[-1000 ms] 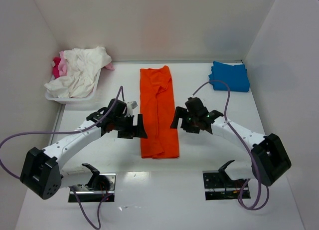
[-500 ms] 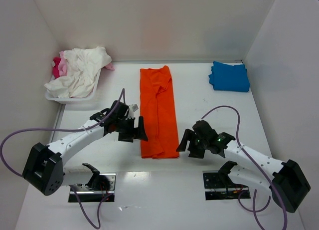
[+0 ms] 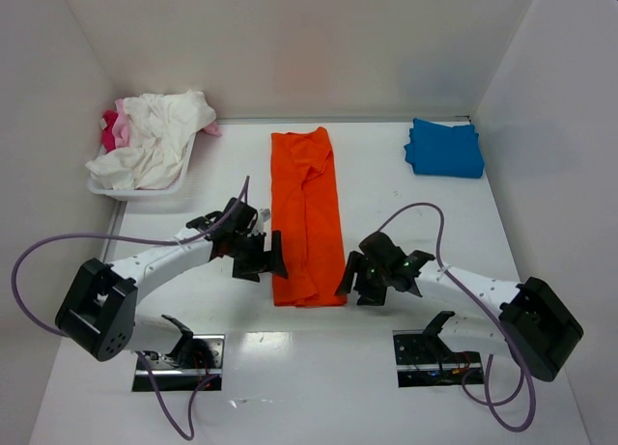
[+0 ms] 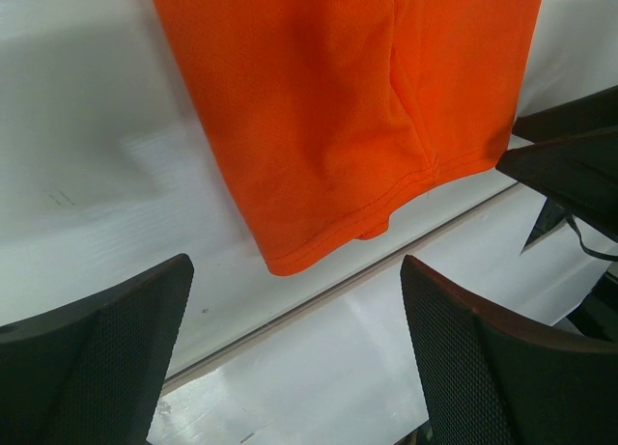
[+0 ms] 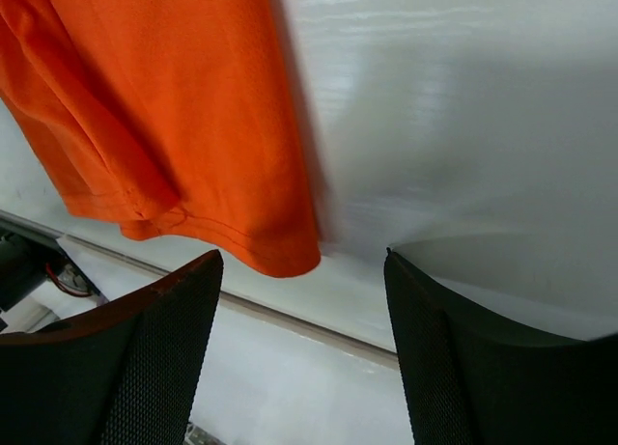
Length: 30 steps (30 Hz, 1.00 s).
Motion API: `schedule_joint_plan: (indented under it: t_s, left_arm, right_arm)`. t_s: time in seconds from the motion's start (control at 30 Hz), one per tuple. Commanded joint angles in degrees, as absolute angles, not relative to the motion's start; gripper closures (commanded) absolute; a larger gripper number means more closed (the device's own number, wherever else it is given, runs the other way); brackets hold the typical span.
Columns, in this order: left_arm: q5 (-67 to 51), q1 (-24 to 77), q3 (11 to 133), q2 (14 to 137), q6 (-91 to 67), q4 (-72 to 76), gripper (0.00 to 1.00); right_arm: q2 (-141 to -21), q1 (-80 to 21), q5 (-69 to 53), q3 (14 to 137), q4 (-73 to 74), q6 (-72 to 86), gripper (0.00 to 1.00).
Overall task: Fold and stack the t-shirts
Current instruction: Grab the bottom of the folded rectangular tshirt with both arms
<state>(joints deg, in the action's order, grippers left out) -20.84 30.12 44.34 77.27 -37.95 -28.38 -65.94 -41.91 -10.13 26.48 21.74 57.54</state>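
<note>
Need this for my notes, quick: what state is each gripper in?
Left gripper: open, empty, at the orange shirt's hem.
Right gripper: open, empty, at the same hem.

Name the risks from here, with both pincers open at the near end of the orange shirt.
1. The orange t-shirt lies in layers at its near hem. The left pincer or right pincer might catch only the top layer, opening the fold.
2. From above, the left pincer sits farther up the shirt than the right pincer, so uneven grips could skew the next fold.
</note>
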Motion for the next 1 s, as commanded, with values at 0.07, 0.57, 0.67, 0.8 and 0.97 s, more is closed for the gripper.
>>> schedule_joint_plan:
  t_s: [0.07,0.57,0.67,0.8,0.97]
  left_arm:
    - [-22.06,31.99,44.21,78.05,-39.64,-27.60,0.05]
    - [-22.06,36.47,42.71,81.91,-41.31,-26.90,0.08]
    - [-21.53,36.47,42.71,83.40,-41.21,-26.37,0.10]
    - [-22.15,36.47,43.22,85.67,-40.19,-25.75,0.15]
    - [-22.15,36.47,43.24,86.31,-40.17,-25.75,0.30]
  right_arm:
    - [-70.31,-42.45,-7.91,29.26,17.67,55.02,0.35]
    - [-74.00,-42.45,-9.05,29.27,15.56,52.91,0.88]
    - [-74.00,-42.45,-9.05,29.27,15.56,52.91,0.92]
    - [-72.80,-42.45,-9.05,29.27,15.56,52.91,0.96]
    - [-72.25,-42.45,-8.53,29.79,16.08,53.44,1.00]
